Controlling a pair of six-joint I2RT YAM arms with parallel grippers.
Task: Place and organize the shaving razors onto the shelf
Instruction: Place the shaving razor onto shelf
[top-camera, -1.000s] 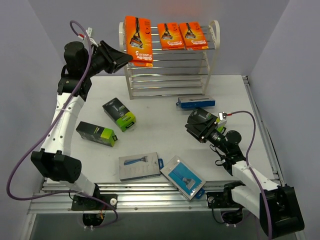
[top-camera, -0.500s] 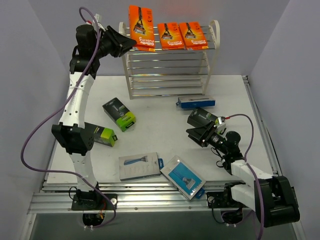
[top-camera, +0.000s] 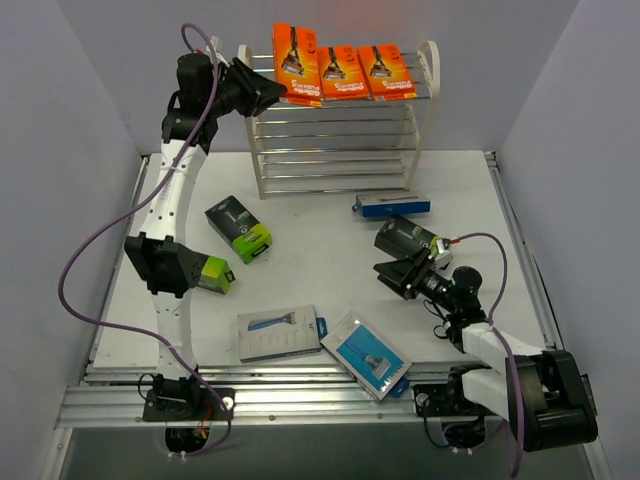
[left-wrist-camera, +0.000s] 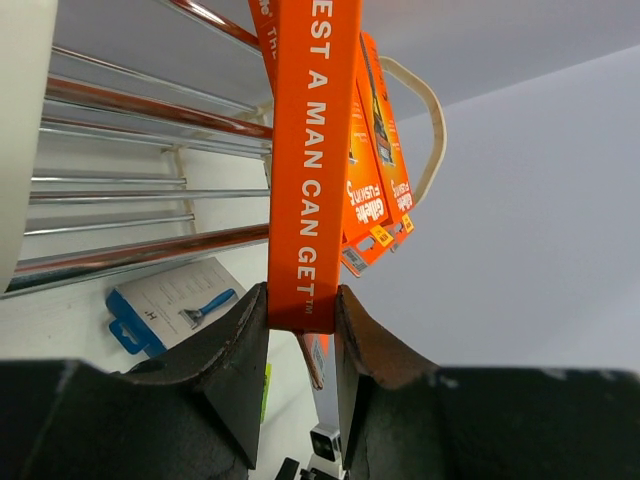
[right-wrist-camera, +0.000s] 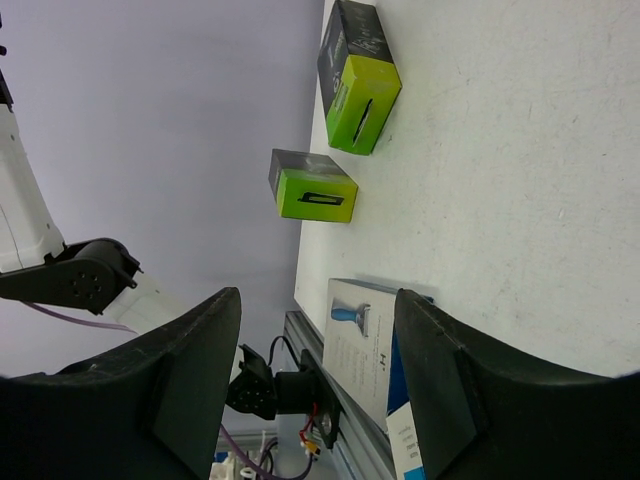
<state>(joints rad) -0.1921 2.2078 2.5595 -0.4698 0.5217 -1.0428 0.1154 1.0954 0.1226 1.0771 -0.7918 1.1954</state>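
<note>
Top external: at 12 o'clock, the left gripper (top-camera: 272, 92) clamps an orange razor card (top-camera: 297, 50) upright at the shelf (top-camera: 340, 140) top tier, beside two orange cards (top-camera: 362, 70). At 4 o'clock, the right gripper (top-camera: 395, 275) gapes.
Left wrist: jaws pinch the card's edge.
Right wrist: fingers (right-wrist-camera: 190, 390) apart; two lime-green boxes (right-wrist-camera: 360, 75) at 12 o'clock.

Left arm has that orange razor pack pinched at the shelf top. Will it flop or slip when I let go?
Probably stiff: the orange pack runs straight out of the left gripper, no sag. Likely light, being so thin. Its smooth faces may slide on the shelf rods.
</note>
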